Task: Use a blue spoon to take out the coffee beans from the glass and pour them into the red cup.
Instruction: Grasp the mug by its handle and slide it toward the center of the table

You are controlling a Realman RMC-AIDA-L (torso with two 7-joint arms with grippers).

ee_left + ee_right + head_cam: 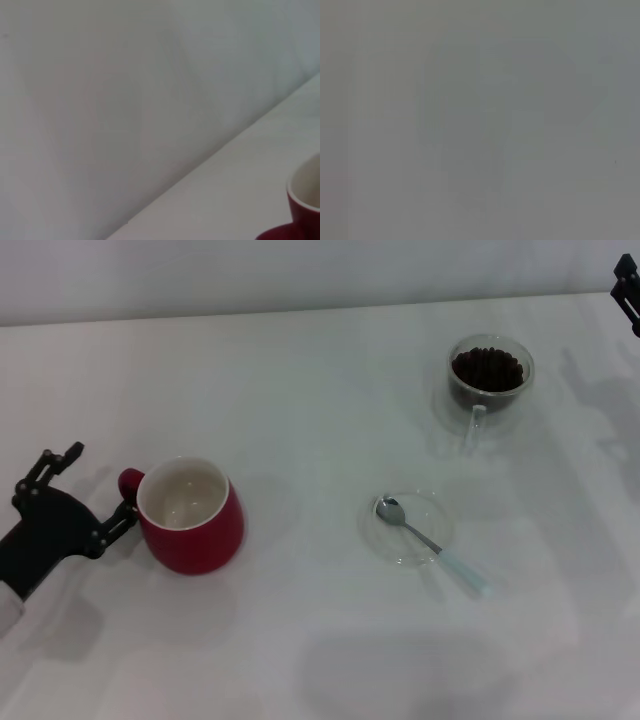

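left gripper [92, 492] — fingers spread wide, one touching red cup [190, 515] handle, near left | blue spoon [432, 545] on saucer [385, 535], centre-right | glass [489, 380] with coffee beans [487, 367] far right | right gripper [628, 290] — far-right edge, opening unclear

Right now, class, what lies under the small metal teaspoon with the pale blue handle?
The blue spoon rests on a flat clear round saucer, bowl inside, handle overhanging onto the white table. Through the glass, only table shows.

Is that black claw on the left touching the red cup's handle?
Cannot tell. In the head view the left gripper sits right beside the red cup, one of its fingers reaching its handle, but no gap or contact shows plainly.
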